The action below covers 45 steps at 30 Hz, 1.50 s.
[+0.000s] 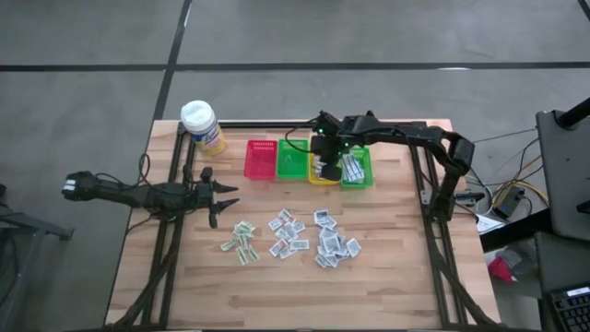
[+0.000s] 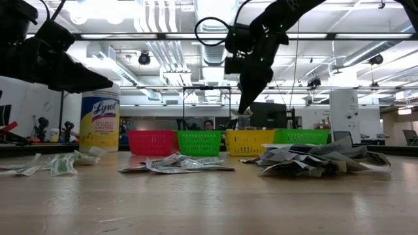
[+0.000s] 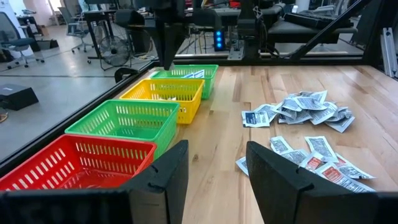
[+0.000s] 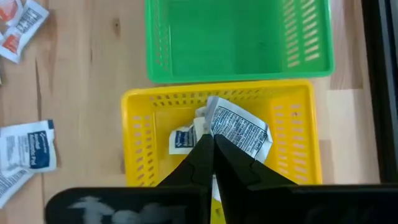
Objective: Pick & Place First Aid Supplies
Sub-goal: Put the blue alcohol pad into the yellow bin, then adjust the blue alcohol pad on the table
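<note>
Ahead of the left gripper (image 1: 221,195), which waits low over the left side of the table (image 1: 387,277) with its fingers spread and nothing between them, the first aid supplies lie in three loose heaps. Nearest to it is a small green-printed heap (image 1: 241,241); farther right are a middle heap (image 1: 288,233) and then the largest heap (image 1: 333,245). Beyond its fingertips stand the yellow bottle (image 1: 203,126) and the row of baskets: a red basket (image 1: 260,160), then a green basket (image 1: 293,162).

Directly below the right gripper (image 4: 214,146) sits the yellow basket (image 4: 140,112), with a few packets already inside. That gripper hangs above it, fingers pinched tight on the corner of one white packet (image 4: 239,130), which dangles from the tips over the basket. Just to its right is another green basket (image 1: 358,171) holding packets.

These packets look light, thin and limp, probably slick-faced, so they should flex and flutter instead of holding shape. An edge or corner pinch, as here, seems the workable hold; in the heaps, a raised or overhanging edge is the likeliest place to get a finger under.
</note>
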Each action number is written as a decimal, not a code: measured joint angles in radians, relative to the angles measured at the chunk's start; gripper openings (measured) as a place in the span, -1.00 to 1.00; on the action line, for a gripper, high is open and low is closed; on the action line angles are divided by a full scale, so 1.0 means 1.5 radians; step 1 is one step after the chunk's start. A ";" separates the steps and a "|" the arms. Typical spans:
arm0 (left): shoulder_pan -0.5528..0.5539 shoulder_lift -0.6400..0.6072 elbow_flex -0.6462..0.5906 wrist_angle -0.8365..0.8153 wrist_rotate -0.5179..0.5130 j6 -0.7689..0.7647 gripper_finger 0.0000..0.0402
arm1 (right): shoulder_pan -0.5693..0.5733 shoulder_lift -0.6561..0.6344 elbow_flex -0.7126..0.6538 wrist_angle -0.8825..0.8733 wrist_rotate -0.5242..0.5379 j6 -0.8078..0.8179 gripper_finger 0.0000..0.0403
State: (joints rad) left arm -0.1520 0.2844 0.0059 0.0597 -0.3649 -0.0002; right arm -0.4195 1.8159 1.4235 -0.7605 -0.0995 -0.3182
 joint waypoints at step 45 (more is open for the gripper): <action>0.000 0.006 0.000 0.000 0.000 -0.003 -0.21 | -0.018 0.099 0.027 -0.044 -0.004 -0.034 -0.34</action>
State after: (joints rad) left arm -0.1517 0.2935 0.0059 0.0597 -0.3649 -0.0040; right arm -0.4461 1.9649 1.4642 -0.8267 -0.1055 -0.3699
